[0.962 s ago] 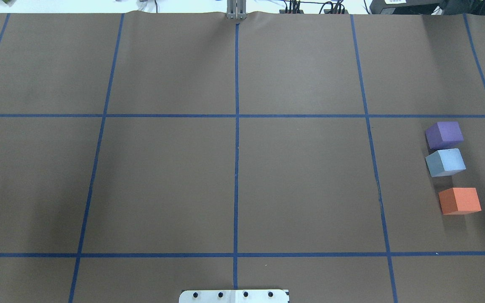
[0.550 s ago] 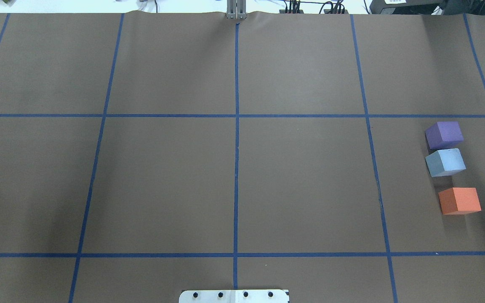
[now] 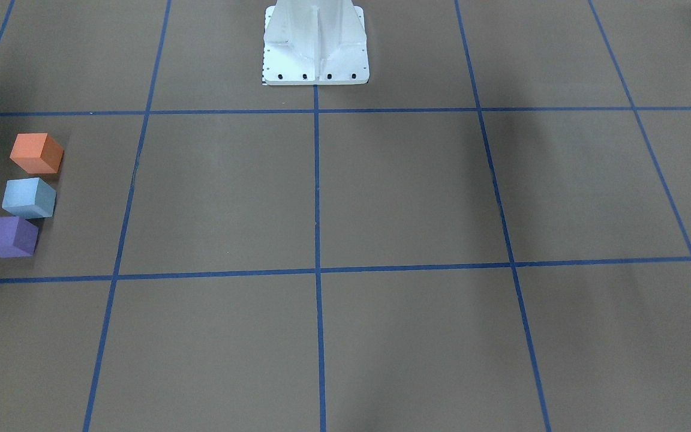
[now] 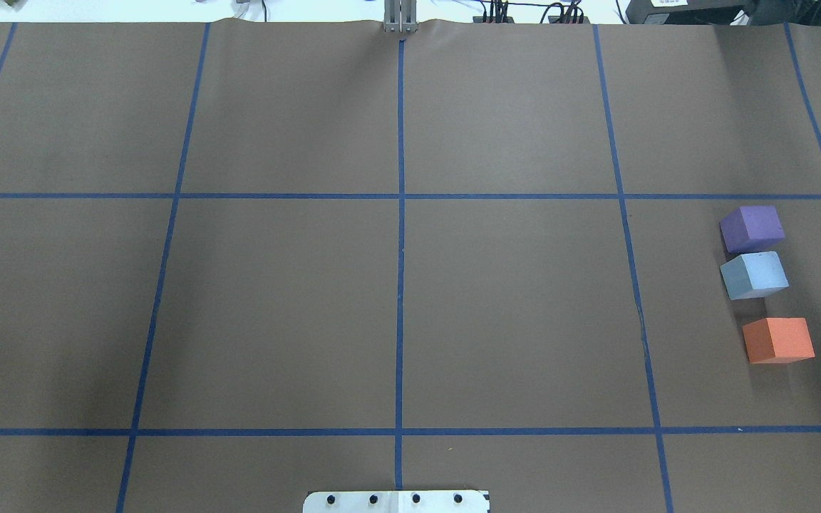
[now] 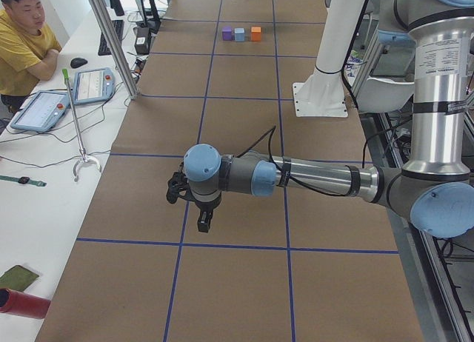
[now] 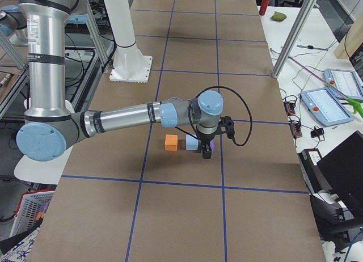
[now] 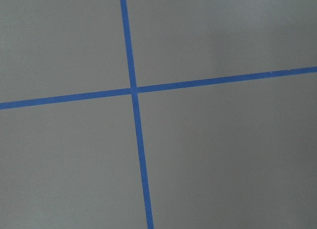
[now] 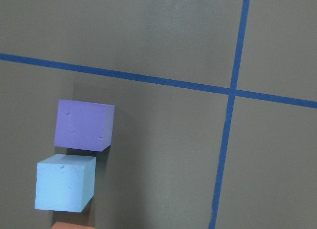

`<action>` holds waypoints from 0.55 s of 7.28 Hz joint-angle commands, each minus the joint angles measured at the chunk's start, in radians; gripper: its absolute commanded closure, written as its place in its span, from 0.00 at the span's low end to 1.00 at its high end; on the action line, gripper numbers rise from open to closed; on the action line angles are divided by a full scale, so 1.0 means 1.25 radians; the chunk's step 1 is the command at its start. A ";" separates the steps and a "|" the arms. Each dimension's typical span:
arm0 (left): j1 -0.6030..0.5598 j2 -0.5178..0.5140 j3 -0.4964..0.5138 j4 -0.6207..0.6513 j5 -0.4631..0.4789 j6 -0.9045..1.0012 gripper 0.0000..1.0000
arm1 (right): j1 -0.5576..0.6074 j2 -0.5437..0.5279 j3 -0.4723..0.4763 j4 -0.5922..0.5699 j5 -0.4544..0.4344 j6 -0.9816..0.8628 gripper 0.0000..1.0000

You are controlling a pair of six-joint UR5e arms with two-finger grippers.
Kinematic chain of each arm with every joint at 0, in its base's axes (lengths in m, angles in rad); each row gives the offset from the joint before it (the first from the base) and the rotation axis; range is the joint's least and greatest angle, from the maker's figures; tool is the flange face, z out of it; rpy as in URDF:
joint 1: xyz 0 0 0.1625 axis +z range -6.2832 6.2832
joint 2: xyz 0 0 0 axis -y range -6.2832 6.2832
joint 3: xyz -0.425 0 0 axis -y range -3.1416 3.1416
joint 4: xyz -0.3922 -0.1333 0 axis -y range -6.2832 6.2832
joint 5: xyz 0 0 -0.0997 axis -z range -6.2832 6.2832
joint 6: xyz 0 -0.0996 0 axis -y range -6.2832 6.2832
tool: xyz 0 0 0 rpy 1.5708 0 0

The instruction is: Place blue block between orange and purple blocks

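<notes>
The blue block (image 4: 754, 274) sits on the brown table in a row between the purple block (image 4: 752, 228) and the orange block (image 4: 777, 340), close against the purple one and with a small gap to the orange one. The right wrist view shows purple (image 8: 84, 125), blue (image 8: 65, 183) and a sliver of orange (image 8: 67, 225). My right gripper (image 6: 206, 154) hangs above the purple end of the row and shows only in the exterior right view, so I cannot tell whether it is open. My left gripper (image 5: 204, 223) hangs over the table far from the blocks; I cannot tell its state either.
Blue tape lines (image 4: 400, 249) divide the table into squares. The white robot base (image 3: 315, 45) stands at the table's near edge. An operator (image 5: 26, 42) sits beside a side table with tablets. A red cylinder (image 5: 22, 303) lies on that side table.
</notes>
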 commanded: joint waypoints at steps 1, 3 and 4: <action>0.001 -0.002 -0.019 0.001 -0.001 -0.001 0.00 | 0.000 -0.001 0.001 0.010 0.024 -0.003 0.00; -0.001 -0.001 -0.027 -0.002 -0.001 0.003 0.00 | 0.003 -0.004 -0.009 0.010 0.041 -0.003 0.00; 0.001 -0.003 -0.035 0.001 0.000 -0.001 0.00 | 0.003 -0.005 -0.010 0.001 0.041 -0.003 0.00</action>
